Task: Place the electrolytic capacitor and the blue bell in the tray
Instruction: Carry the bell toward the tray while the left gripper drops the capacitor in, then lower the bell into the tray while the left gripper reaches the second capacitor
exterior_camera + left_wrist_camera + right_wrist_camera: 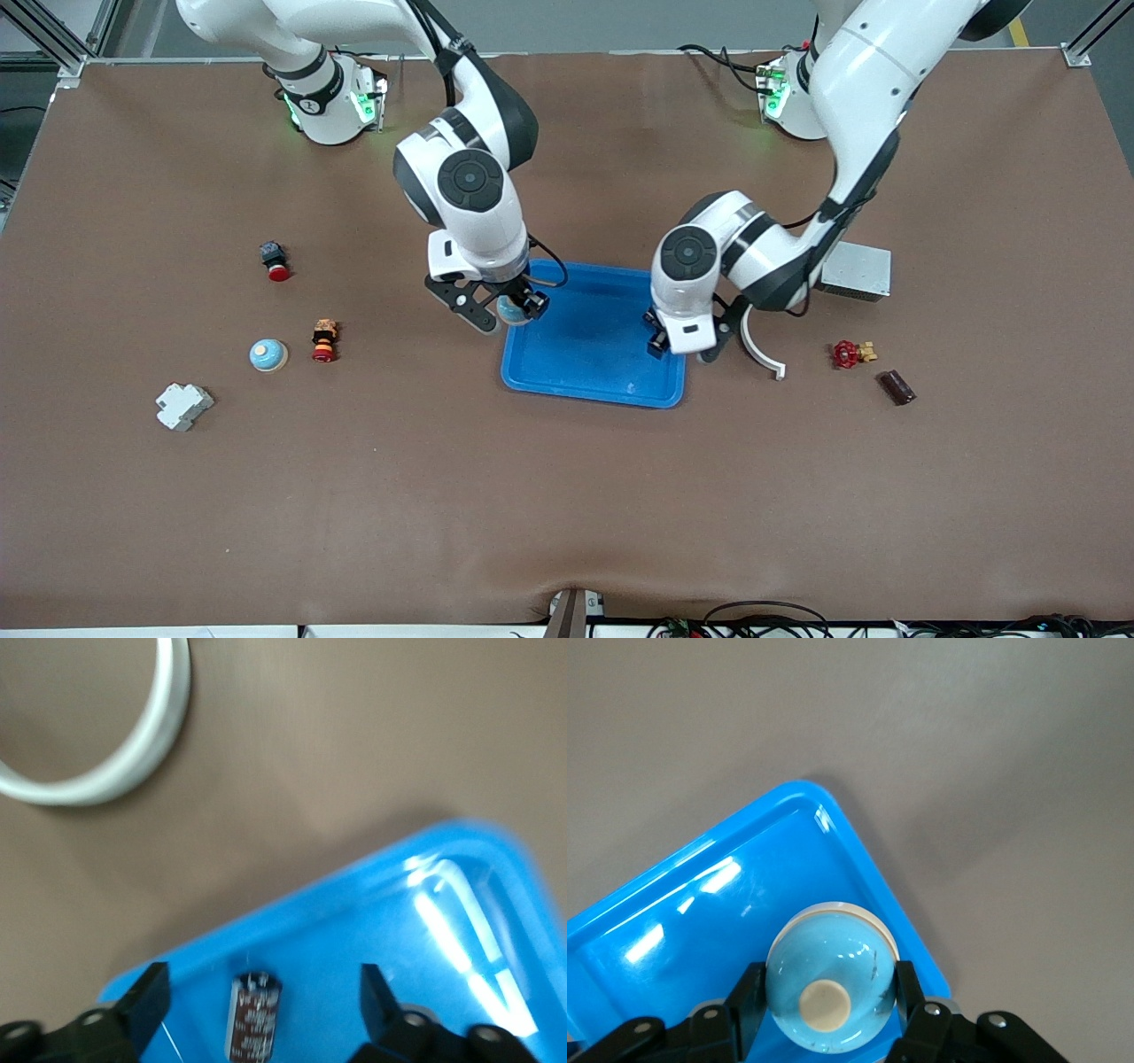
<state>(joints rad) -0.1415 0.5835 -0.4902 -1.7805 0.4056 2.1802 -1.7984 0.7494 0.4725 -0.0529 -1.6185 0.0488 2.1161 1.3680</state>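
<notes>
Task looks roughly half done, maybe a bit more: the electrolytic capacitor (255, 1016) lies in the blue tray (589, 372) near the corner at the left arm's end of the table, and the left gripper (266, 1014) hangs right above it with fingers spread and nothing between them, so I judge the capacitor delivered. The blue bell (830, 979) is not down yet: the right gripper (830, 992) is pinching it on both sides over the tray corner at the right arm's end of the table. What is left, by my read, is letting the bell go and pulling both arms clear. View differences: the front view hides the capacitor under the left arm's wrist, only the left wrist view shows it, dark body with printed lettering. The right wrist view shows the bell's pale button and the fingers pressed against its dome; in the front view the bell (512, 310) is just a bluish blob at the right gripper (509, 312). Only the front view shows a second blue bell (267, 355) sitting untouched on the table toward the right arm's end, well apart from the tray.
</notes>
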